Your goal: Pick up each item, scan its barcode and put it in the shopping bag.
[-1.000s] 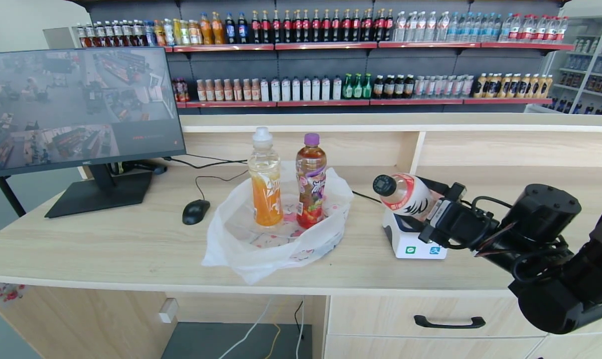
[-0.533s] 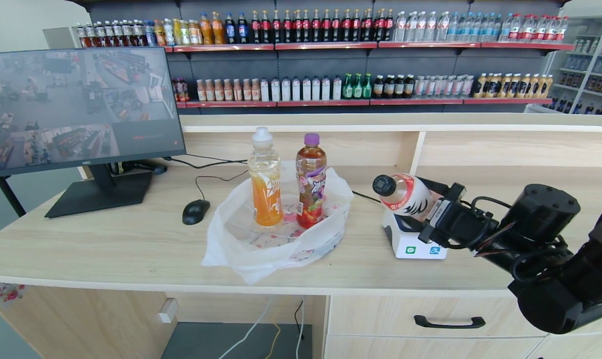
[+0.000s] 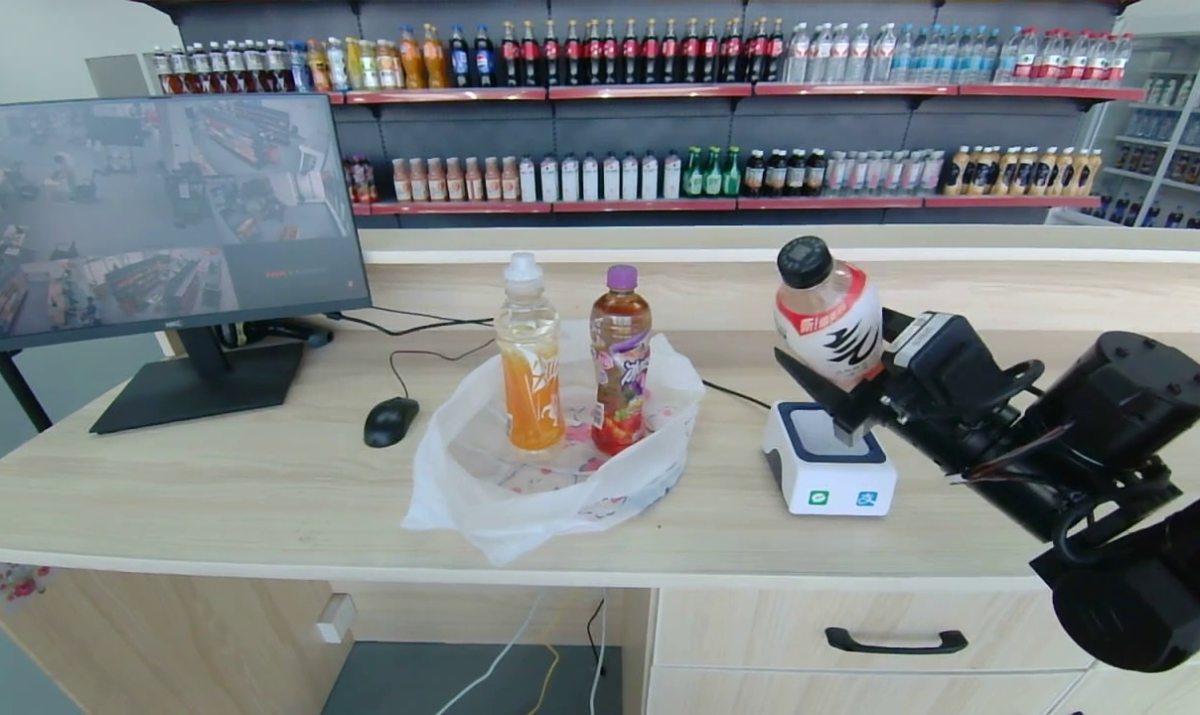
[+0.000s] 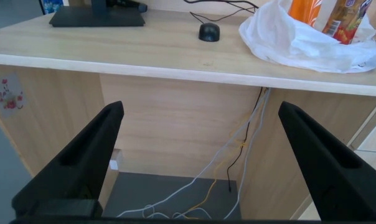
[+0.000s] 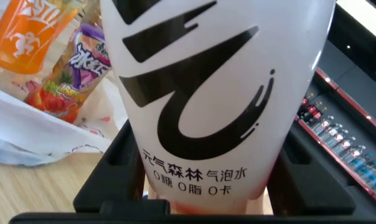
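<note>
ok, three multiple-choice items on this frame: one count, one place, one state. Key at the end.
1. How many bottles stand in the shopping bag?
A. one
B. two
C. three

2. Where is the white bottle?
A. held in the air above the scanner
B. standing on the scanner
C. in the bag

3. What state is the left tool in?
A. shut on a bottle
B. open, holding nothing
C. shut on the bag

Key:
1 B: an orange bottle and a purple-capped bottle stand upright in it.
2 A: the right tool grips it, clear of the scanner's top.
3 B: its fingers stand wide apart with nothing between them.
</note>
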